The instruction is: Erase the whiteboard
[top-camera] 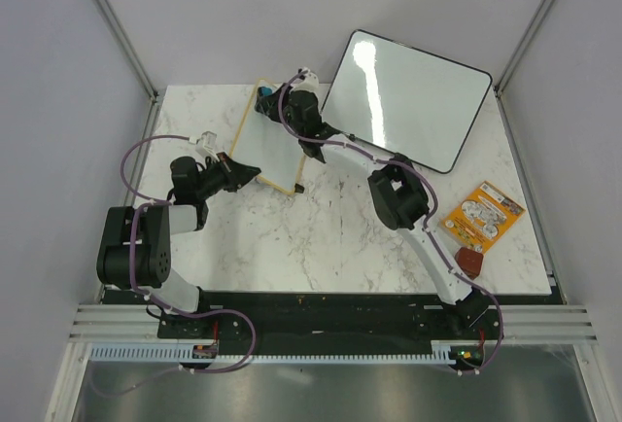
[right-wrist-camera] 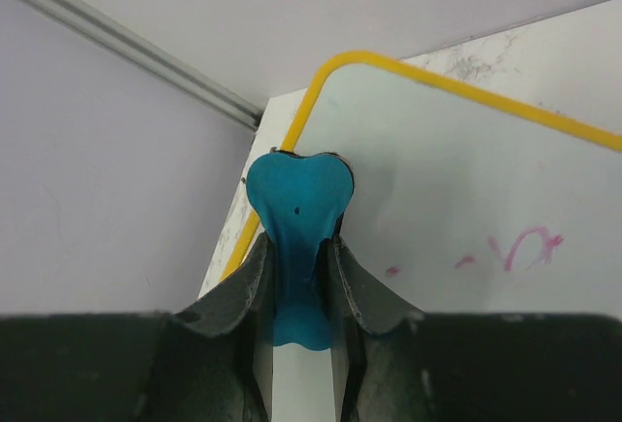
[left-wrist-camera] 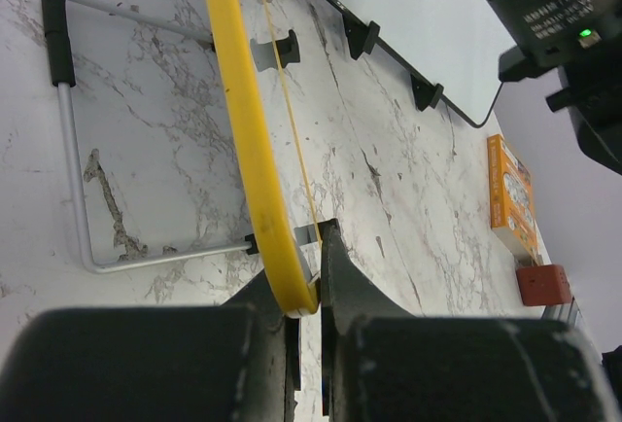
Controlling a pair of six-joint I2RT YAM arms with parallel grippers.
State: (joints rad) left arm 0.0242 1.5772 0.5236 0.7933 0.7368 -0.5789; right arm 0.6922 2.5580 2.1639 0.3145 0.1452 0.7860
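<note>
The left tool (left-wrist-camera: 309, 281) is closed hard on the thin yellow rim of the whiteboard (top-camera: 270, 142), pinching its near edge close to a corner. The right tool (right-wrist-camera: 296, 247) is partly closed around the stem of a blue eraser (right-wrist-camera: 298, 192). The eraser's rounded, heart-shaped head appears to rest on the board's white face by a rounded corner. Faint pink marks (right-wrist-camera: 525, 247) show on the face to the right of the eraser head. The whiteboard sits left of centre on the marble tabletop (top-camera: 321, 247), tilted up off the surface rather than flat, with a bent metal stand (left-wrist-camera: 66, 150) beneath it. Just to its right is a larger, blank black-framed board (top-camera: 406, 99). An orange packet (top-camera: 483, 215) and a small red-brown block (top-camera: 470, 263) lie close together near the right edge. The whiteboard looks light, thin and stiff with a slick face, so it would likely slide or tip under wiping pressure. The rim is the sensible place to hold, since that leaves the written face free.
</note>
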